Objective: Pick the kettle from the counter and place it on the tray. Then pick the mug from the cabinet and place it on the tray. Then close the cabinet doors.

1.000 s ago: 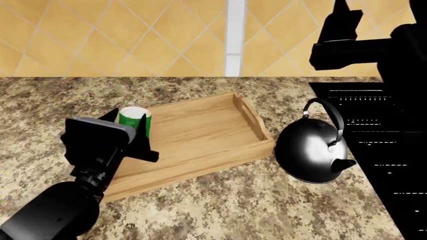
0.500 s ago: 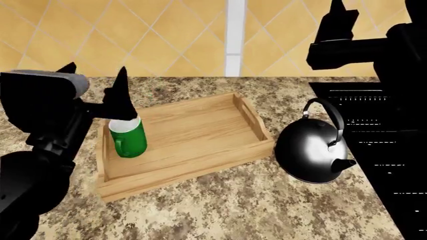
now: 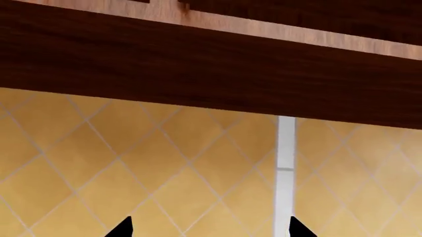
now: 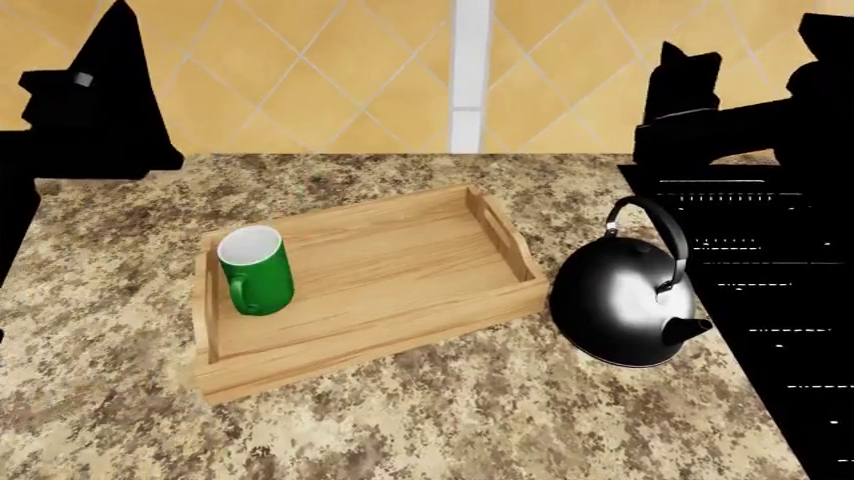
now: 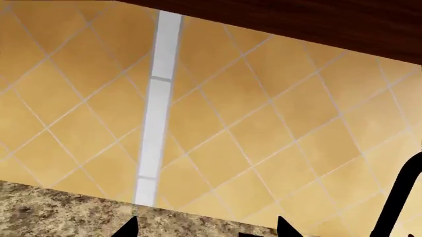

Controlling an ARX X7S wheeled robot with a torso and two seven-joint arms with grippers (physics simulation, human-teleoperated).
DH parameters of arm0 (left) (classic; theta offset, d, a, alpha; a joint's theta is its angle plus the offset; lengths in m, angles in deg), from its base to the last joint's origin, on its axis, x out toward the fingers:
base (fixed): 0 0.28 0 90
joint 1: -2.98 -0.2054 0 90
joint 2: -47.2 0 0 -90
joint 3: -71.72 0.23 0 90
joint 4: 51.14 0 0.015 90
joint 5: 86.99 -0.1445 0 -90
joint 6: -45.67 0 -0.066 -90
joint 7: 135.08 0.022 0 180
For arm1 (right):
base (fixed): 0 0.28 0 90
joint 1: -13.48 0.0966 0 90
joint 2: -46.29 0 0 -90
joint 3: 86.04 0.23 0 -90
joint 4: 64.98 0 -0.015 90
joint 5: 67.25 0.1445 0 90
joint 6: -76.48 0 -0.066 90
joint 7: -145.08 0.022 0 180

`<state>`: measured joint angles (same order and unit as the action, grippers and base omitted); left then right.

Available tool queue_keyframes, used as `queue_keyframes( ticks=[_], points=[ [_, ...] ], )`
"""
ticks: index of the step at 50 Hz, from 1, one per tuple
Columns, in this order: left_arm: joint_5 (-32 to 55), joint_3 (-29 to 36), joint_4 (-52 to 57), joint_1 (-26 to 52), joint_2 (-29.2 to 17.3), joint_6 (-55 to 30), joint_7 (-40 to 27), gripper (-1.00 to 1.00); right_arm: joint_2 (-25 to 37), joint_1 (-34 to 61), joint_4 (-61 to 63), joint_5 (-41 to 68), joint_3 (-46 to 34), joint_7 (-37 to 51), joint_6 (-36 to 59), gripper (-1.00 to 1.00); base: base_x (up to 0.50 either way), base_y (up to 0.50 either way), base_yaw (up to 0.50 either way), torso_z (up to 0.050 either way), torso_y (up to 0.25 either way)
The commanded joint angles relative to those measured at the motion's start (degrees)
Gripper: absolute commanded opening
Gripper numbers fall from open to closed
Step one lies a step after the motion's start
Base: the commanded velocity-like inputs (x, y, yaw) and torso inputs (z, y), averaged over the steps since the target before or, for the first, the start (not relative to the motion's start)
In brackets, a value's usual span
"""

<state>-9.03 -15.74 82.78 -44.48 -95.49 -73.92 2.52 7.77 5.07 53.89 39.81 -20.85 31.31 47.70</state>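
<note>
Jaws, left gripper (image 3: 209, 231): apart, two black fingertips (image 3: 122, 228) showing at the edge of the left wrist view with only wall tile between them; nothing held.
Jaws, right gripper (image 5: 205, 228): apart, two tips visible in the right wrist view, nothing between them.

Left arm (image 4: 83, 110): black silhouette raised at the head view's upper left, well above the counter (image 4: 441, 420).
Right arm (image 4: 727, 110): black mass at upper right, above the sink (image 4: 781, 300).

Mug (image 4: 255, 270): green, white inside, standing in the left end of the tray (image 4: 400, 265), handle towards the front rim. Free of both grippers.
Tray: light wood, on the counter, set at a slight angle, handle slot visible in its right end.
Kettle (image 4: 625, 295): dark steel, on the counter just beside the tray's right end, not on it; spout towards the sink, arched handle upright.

Wall: yellow diamond tile with one white vertical strip (image 4: 469, 75).
Cabinet (image 3: 211, 64): dark wood underside, seen above the tile in the left wrist view; whether its doors are open cannot be told.
</note>
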Motion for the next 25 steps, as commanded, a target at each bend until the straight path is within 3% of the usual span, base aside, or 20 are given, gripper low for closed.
queue_keyframes(
  ticks=[1,12,25],
  points=[
    [3.51,-4.19,3.85,-3.43,-2.63,0.62,-1.32,1.00,5.52,6.41,-3.93,11.70,-2.41,0.27,6.46,1.00,0.00,0.00,0.00,0.000,0.000],
    [2.82,-4.29,3.66,-5.46,-2.21,0.95,-0.63,1.00,11.24,2.42,-3.73,15.21,-1.45,-4.13,7.80,1.00,0.00,0.00,0.00,0.000,0.000],
    [0.60,-4.09,3.41,-7.83,-1.33,1.33,0.45,1.00,13.05,-7.25,-1.87,11.13,0.00,-10.15,6.31,1.00,0.00,0.00,0.00,0.000,0.000]
  ],
)
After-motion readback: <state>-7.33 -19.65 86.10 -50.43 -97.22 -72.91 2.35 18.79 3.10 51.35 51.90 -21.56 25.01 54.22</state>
